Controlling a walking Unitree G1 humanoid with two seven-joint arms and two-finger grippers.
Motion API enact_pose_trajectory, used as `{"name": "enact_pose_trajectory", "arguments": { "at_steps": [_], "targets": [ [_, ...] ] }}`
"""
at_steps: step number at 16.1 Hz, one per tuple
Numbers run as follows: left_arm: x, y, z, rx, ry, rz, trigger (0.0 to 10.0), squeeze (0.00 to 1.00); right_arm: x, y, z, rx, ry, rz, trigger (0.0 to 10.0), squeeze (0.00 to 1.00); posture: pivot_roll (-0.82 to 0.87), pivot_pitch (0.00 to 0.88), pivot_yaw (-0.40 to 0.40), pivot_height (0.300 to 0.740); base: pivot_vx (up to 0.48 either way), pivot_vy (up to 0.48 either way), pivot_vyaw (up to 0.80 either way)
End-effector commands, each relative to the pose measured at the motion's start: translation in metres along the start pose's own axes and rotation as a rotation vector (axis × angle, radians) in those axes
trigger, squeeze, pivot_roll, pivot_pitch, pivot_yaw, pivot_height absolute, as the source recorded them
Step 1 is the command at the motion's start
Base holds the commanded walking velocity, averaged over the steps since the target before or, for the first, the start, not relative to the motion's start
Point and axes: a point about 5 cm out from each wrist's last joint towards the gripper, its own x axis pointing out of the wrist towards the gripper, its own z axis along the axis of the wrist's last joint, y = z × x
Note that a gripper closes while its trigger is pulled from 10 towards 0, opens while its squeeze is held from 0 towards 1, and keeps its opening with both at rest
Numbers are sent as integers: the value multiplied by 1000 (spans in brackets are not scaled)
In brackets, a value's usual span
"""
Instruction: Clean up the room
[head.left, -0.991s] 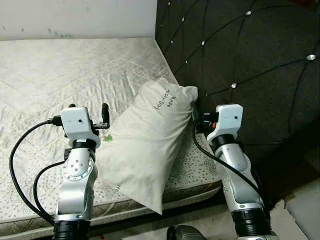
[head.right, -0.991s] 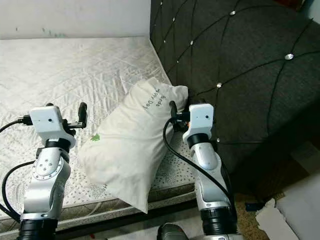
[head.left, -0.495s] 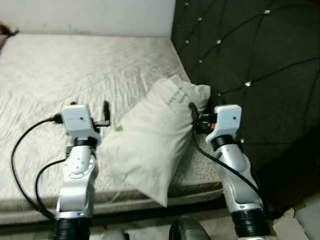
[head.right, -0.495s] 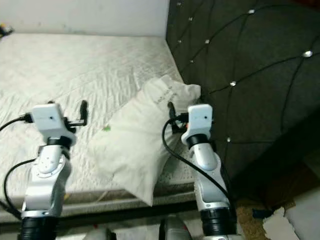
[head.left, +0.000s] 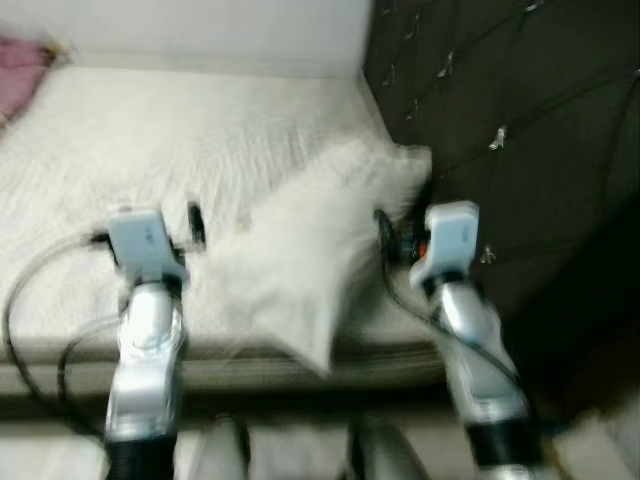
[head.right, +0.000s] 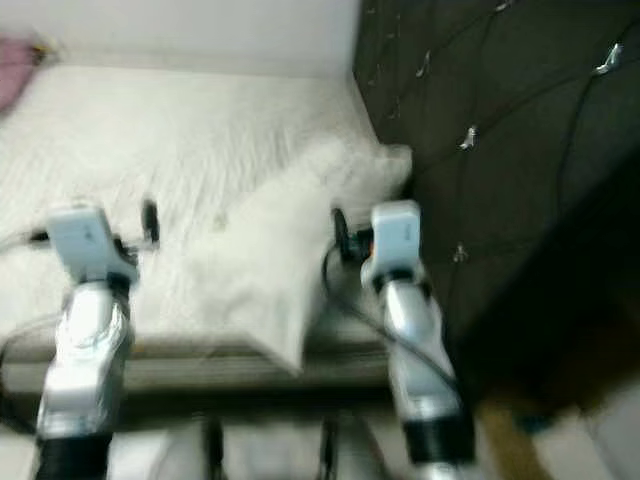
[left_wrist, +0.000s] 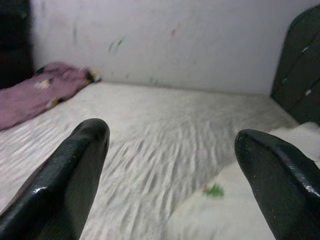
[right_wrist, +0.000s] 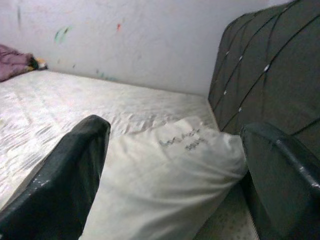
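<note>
**Both pincers spread, pillow between them at the bed's near edge**

Head views are motion-blurred, so detail is limited. White pillow (head.left: 310, 255) lies diagonally on the bare mattress (head.left: 150, 140), upper end at 1 o'clock against the dark tufted headboard (head.left: 520, 120), lower corner at 6 o'clock hanging over the mattress edge. Right wrist view shows dark handwriting on the pillow, not readable.

Left pincer (left_wrist: 175, 165): fingers (left_wrist: 75, 170) wide apart, nothing between them, held above the mattress at roughly 9 o'clock from the pillow. The pillow's edge, with a small green mark (left_wrist: 215, 190), sits near one finger. I can't tell whether they touch.

Right pincer (right_wrist: 172, 180): fingers (right_wrist: 70, 175) also wide apart, gripping nothing, at 3 o'clock of the pillow, between it and the headboard. The pillow lies in the gap ahead of the fingers.

Purple cloth (left_wrist: 35, 92) bundled at the far corner of the mattress, about 10 o'clock, against the white wall (left_wrist: 175, 40), which has a few small coloured smudges. Well apart from both pincers.
</note>
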Motion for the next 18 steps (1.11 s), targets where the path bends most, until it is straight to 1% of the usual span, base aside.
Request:
{"name": "enact_pose_trajectory", "arguments": {
  "at_steps": [1, 6, 11, 14, 18],
  "targets": [
    [2, 2, 2, 16, -5, 11, 10000, 0, 1, 1, 0, 7, 6, 4, 10000, 0, 7, 18, -31, 661, 0, 0, 0],
    [0, 1, 2, -2, -3, -6, 10000, 0, 1, 2, 0, 7, 9, 18, 10000, 0, 5, 13, -33, 657, 0, 0, 0],
    [4, -1, 3, -7, -1, -4, 10000, 0, 4, 2, -1, 5, 10, 25, 10000, 0, 9, 19, -34, 588, 0, 0, 0],
    [5, 2, 3, 3, -3, 7, 10000, 0, 5, 3, -1, 8, 11, 32, 10000, 0, 12, 23, -36, 588, 0, 0, 0],
    [3, 1, 4, 3, -17, -7, 10000, 0, 5, 3, -1, 7, 8, 33, 10000, 0, 12, 27, -37, 588, 0, 0, 0]
  ]
}}
